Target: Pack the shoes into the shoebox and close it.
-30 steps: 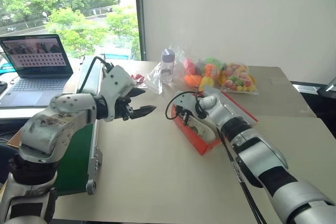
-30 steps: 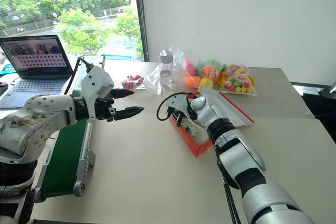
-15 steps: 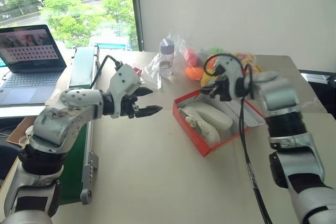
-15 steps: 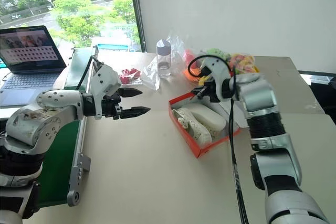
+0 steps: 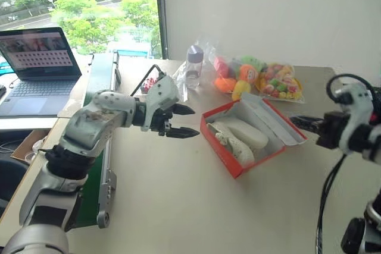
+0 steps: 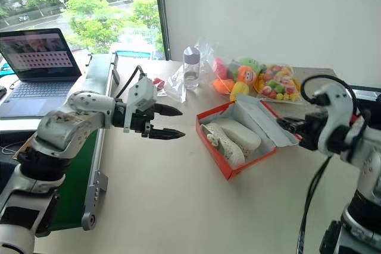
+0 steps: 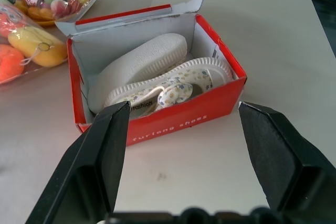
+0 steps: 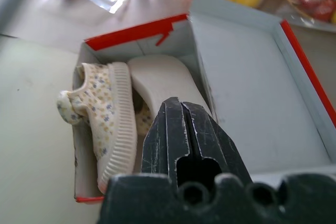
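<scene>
The shoebox (image 5: 253,141) sits open on the desk (image 5: 178,206) a little to the right of centre, its red-orange walls standing up around a white inside and its lid (image 5: 271,120) folded back flat on the far right side, white face up with a red edge. Both shoes (image 7: 163,80) are inside it: one lies with its pale ribbed sole turned up against the lid side, the other rests on its side along the near wall, its cream patterned upper and a small pompom at one end showing in my right wrist view. They fill the box from end to end. My left fingers (image 5: 178,121) hang above the desk just left of the box, pointing at its long side, spread wide with nothing between them; in my left wrist view the box sits framed in the gap. My right fingers (image 6: 292,126) are pressed together and hold nothing, hanging off the right side of the box beyond the open lid and pointing back toward it. Behind the box lie clear bags of colourful plush toys (image 5: 262,80), and beside them stands a small clear bottle (image 5: 193,67) with a grey cap. A laptop (image 5: 38,66) stands open at the far left.
</scene>
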`<state>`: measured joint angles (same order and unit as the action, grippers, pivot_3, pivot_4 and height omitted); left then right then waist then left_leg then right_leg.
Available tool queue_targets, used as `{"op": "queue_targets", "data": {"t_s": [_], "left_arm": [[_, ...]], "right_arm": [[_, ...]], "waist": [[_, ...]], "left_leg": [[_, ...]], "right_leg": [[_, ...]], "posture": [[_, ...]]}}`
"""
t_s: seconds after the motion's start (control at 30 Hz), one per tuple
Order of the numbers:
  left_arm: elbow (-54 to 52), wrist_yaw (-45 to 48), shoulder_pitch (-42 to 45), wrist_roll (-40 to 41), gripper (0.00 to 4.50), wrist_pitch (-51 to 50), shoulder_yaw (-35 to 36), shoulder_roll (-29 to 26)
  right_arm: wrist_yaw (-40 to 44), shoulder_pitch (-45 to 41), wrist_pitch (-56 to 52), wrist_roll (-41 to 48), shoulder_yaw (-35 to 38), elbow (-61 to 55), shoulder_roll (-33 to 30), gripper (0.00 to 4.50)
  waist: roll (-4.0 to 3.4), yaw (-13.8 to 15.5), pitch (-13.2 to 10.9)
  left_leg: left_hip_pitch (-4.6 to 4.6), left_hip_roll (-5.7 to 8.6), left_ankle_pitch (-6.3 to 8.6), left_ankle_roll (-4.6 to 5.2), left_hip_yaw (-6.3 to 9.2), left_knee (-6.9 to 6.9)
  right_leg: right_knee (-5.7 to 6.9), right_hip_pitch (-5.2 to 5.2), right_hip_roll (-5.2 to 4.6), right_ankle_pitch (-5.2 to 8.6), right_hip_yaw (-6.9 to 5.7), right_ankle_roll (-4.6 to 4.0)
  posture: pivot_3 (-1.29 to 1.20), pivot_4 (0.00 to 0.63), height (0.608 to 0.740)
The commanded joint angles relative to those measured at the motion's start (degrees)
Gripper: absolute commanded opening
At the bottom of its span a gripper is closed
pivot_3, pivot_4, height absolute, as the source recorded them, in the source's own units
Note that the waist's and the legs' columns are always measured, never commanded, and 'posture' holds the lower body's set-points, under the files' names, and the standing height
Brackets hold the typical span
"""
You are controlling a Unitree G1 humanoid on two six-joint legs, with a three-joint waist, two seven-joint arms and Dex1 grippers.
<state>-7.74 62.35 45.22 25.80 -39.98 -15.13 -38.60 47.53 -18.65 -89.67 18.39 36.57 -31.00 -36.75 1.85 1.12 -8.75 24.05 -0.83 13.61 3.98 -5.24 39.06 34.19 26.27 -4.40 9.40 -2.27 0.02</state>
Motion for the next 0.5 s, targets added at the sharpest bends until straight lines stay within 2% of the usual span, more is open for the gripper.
{"op": "queue_targets", "data": {"t_s": [0.03, 0.2, 0.37, 0.5], "left_arm": [[-0.1, 1.6, 1.3, -1.2, 3.5, 1.7, 0.0, 0.2], [-1.6, 1.3, 0.4, -1.6, 3.5, 0.2, 1.4, -0.8], [-4.4, -0.3, -1.0, -0.9, 3.5, -2.5, 3.3, -2.4], [-7.5, -1.8, -2.3, -0.2, 3.5, -5.3, 5.1, -4.0]], "right_arm": [[-1.4, 9.4, 8.2, 2.0, 7.0, -0.1, 6.7, 0.04], [-3.7, 15.6, 22.5, 1.8, 5.2, 10.5, 12.4, 0.04], [-7.0, 13.4, 38.5, -0.6, 0.9, 27.0, 14.3, 0.04], [-7.9, 9.4, 51.5, -3.7, -5.1, 42.4, 12.6, 0.04]], "waist": [[0.0, -0.2, 0.0], [-0.08, -0.8, 0.0], [-0.1, -1.3, 0.0], [-0.17, -1.5, -0.1]], "left_leg": [[0.0, 0.0, 0.0, 0.0, 0.02, -0.04], [-0.03, 0.02, -0.01, 0.02, -0.08, -0.03], [-0.29, 0.02, -0.03, -0.01, -0.1, 0.02], [-0.33, 0.03, -0.08, -0.02, -0.12, 0.02]], "right_leg": [[-0.01, 0.0, 0.0, -0.06, 0.01, 0.1], [0.02, 0.0, 0.02, -0.1, 0.12, 0.18], [0.07, -0.16, 0.04, 0.0, 0.17, -0.11], [0.23, -0.13, 0.04, 0.02, 0.24, -0.16]], "posture": [[0.0, 0.15, 0.74], [0.0, 0.15, 0.74], [0.0, 0.15, 0.74], [0.0, 0.15, 0.74]]}}
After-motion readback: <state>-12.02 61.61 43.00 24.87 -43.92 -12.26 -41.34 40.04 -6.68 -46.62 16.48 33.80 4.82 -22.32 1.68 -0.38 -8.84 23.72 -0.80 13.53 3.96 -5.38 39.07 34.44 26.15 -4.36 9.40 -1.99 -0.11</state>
